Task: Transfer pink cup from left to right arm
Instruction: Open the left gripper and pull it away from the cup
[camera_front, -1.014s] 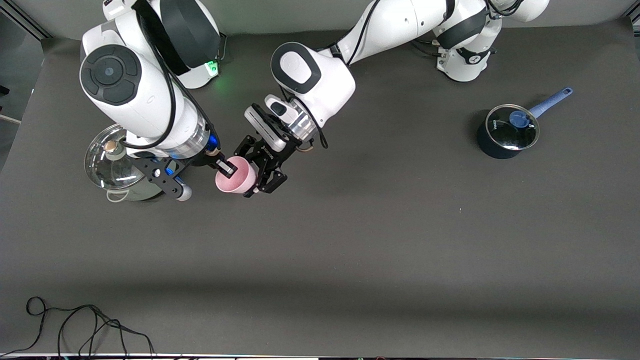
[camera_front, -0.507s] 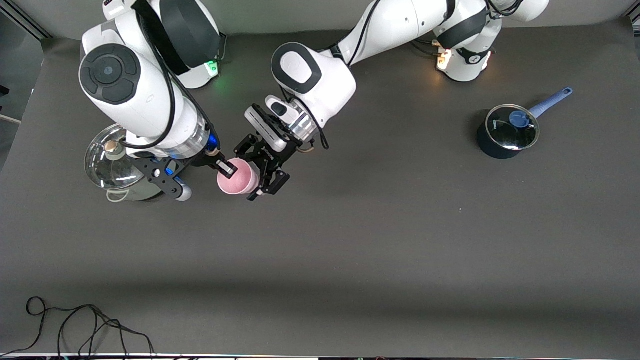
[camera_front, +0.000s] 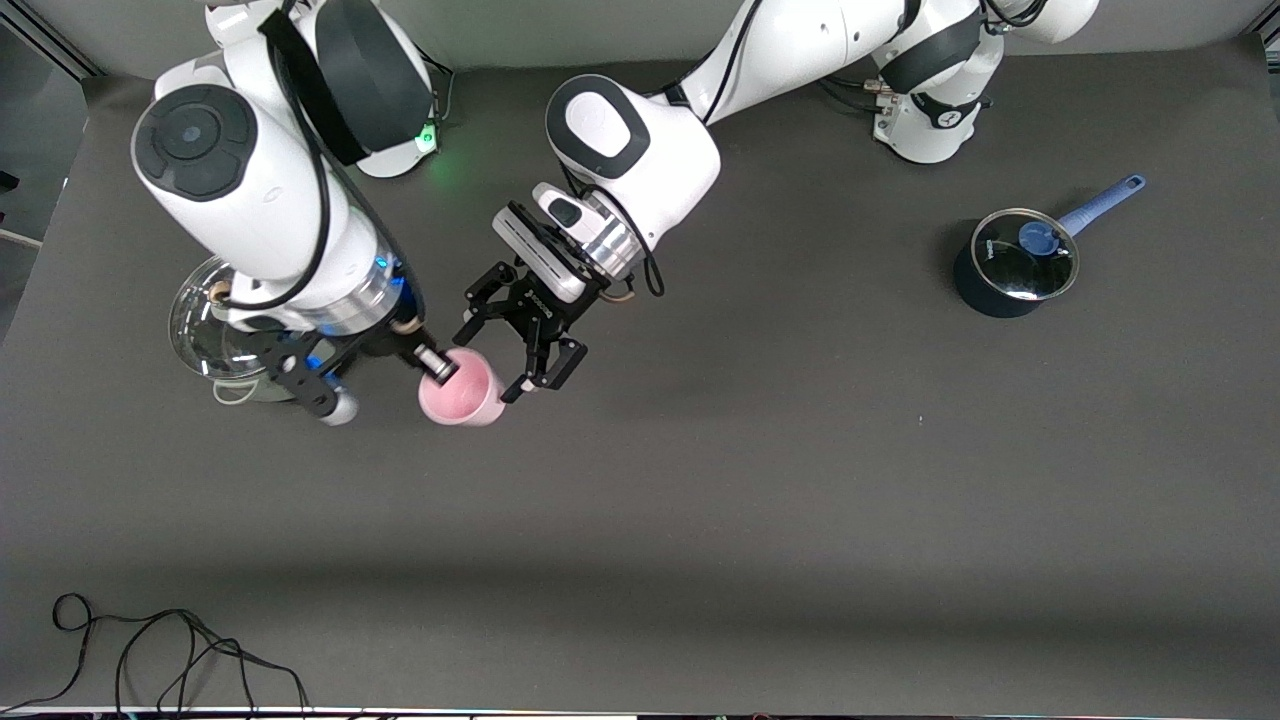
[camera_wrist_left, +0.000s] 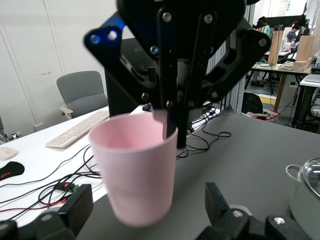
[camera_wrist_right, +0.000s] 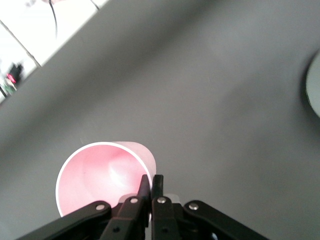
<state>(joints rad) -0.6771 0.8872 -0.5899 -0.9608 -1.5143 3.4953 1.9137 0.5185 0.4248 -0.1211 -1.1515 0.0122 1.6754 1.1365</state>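
Observation:
The pink cup (camera_front: 462, 397) hangs upright above the table. My right gripper (camera_front: 437, 366) is shut on its rim, one finger inside and one outside; the right wrist view shows the pinch (camera_wrist_right: 151, 183) on the cup (camera_wrist_right: 97, 176). My left gripper (camera_front: 497, 360) is open, beside the cup and apart from it. In the left wrist view the cup (camera_wrist_left: 136, 170) stands between the spread fingers (camera_wrist_left: 77, 204) of my left gripper (camera_wrist_left: 147, 202) without touching them, and the right gripper (camera_wrist_left: 169, 125) holds its rim from above.
A glass-lidded steel pot (camera_front: 208, 335) sits under the right arm. A dark blue saucepan (camera_front: 1012, 265) with a glass lid and blue handle stands toward the left arm's end. A black cable (camera_front: 150, 650) lies at the table's front edge.
My left gripper has opened and let go of the cup. My right gripper, still shut on the rim, has carried the cup a little away from the left gripper.

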